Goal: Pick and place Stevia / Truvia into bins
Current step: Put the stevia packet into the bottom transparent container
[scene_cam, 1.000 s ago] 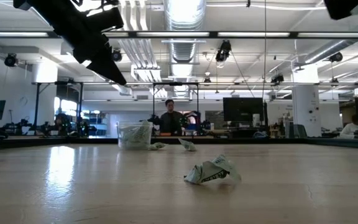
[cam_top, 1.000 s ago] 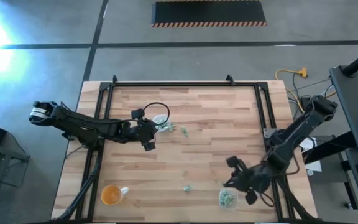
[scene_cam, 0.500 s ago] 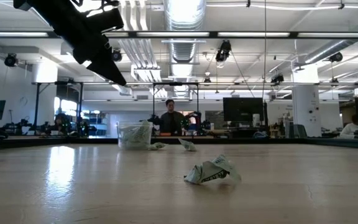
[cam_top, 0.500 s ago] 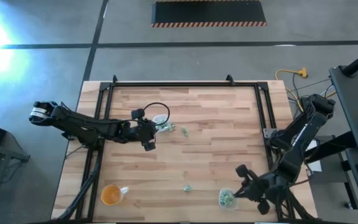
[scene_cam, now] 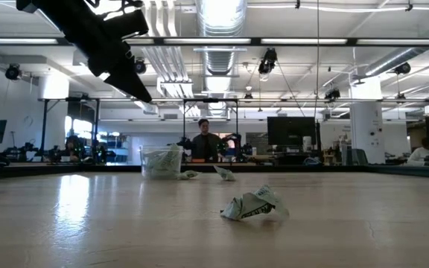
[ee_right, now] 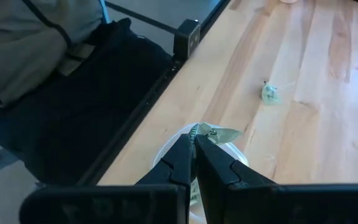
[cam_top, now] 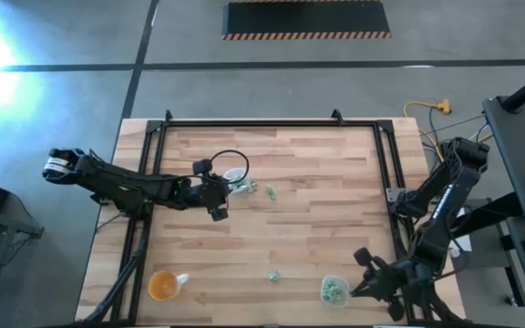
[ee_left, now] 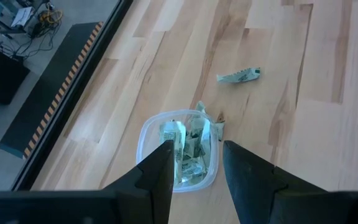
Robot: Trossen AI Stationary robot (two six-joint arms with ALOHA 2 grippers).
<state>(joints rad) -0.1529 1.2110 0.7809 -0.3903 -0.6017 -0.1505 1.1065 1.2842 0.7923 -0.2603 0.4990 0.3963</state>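
My right gripper [ee_right: 195, 138] is shut on a pale green packet above the near-right clear bin [ee_right: 234, 154], which holds several packets [cam_top: 334, 290]. In the high view this gripper [cam_top: 355, 286] stands at that bin's right side. My left gripper [ee_left: 196, 149] is open and hovers above the far clear bin [ee_left: 146, 138], also holding several packets; in the high view it [cam_top: 219, 208] sits just left of and nearer than that bin [cam_top: 235, 175]. Loose packets lie flat on the table [cam_top: 270, 192] [cam_top: 274, 274], one [ee_left: 219, 127] against the far bin's wall. My right gripper pinches the pale green packet by one end [ee_right: 199, 130] between its two fingertips. The rest of the packet [ee_right: 222, 134] sticks out past the tips, lifted clear over the bin's rim. Its fingers slant down from the table's right side.
An orange-tinted cup [cam_top: 162, 285] stands near the table's near-left corner. A crumpled packet [scene_cam: 254, 203] lies mid-table, closest to the low camera. A black frame rail [cam_top: 396, 196] runs along the table's right edge. People are in the room beyond the far edge.
My right gripper has drawn back toward the table's right and near edges, ending at the right side of the near-right bin. The left arm has stayed still.
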